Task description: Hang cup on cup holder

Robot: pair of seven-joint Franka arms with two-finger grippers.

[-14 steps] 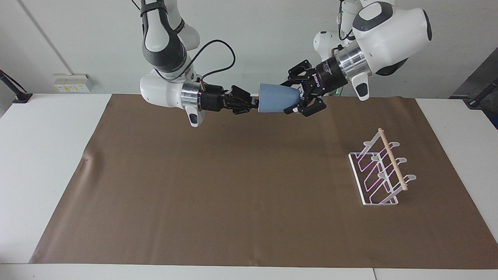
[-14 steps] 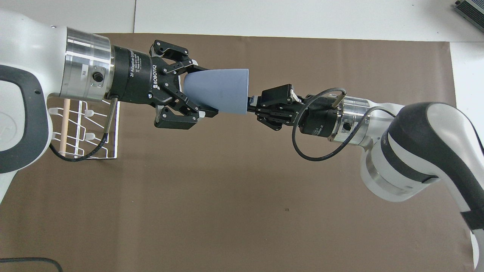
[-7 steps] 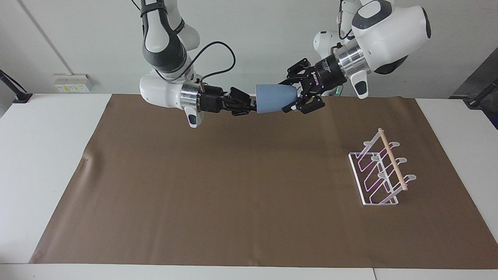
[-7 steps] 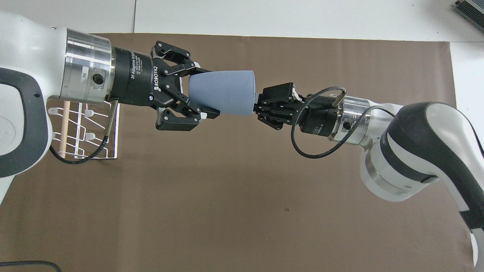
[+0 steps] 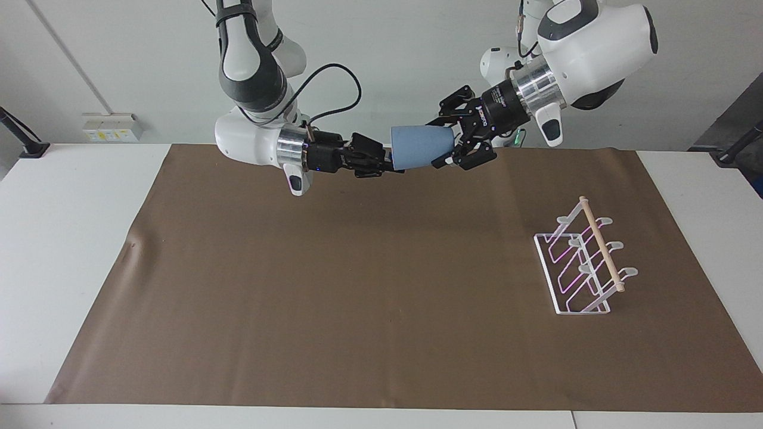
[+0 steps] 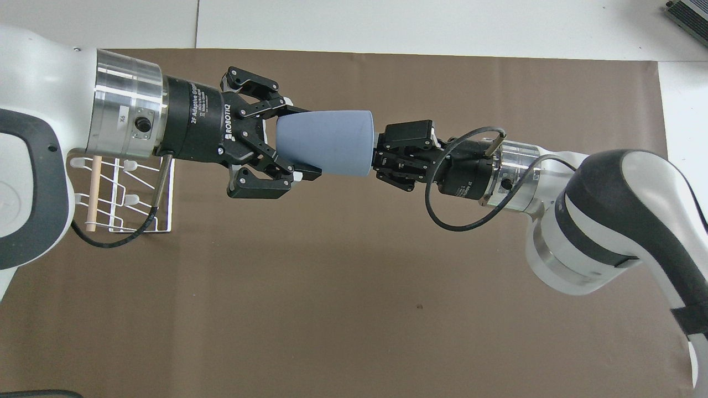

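Observation:
The light-blue cup [image 5: 420,146] [image 6: 323,142] lies on its side in the air, over the part of the brown mat nearest the robots. My left gripper [image 5: 444,143] [image 6: 304,141] is shut on the cup's narrow base end. My right gripper [image 5: 394,165] [image 6: 377,157] is at the cup's wide rim, on the lower edge. The rim hides how it stands there. The white wire cup holder [image 5: 587,262] [image 6: 119,193] with its wooden dowel stands on the mat toward the left arm's end, partly under the left arm in the overhead view.
A brown mat [image 5: 357,286] covers most of the white table [image 5: 71,238]. The right arm's black cable [image 6: 459,221] loops below its wrist.
The cup and both grippers have stayed in about the same place. The left wrist has hardly moved and the cup's tilt is about the same.

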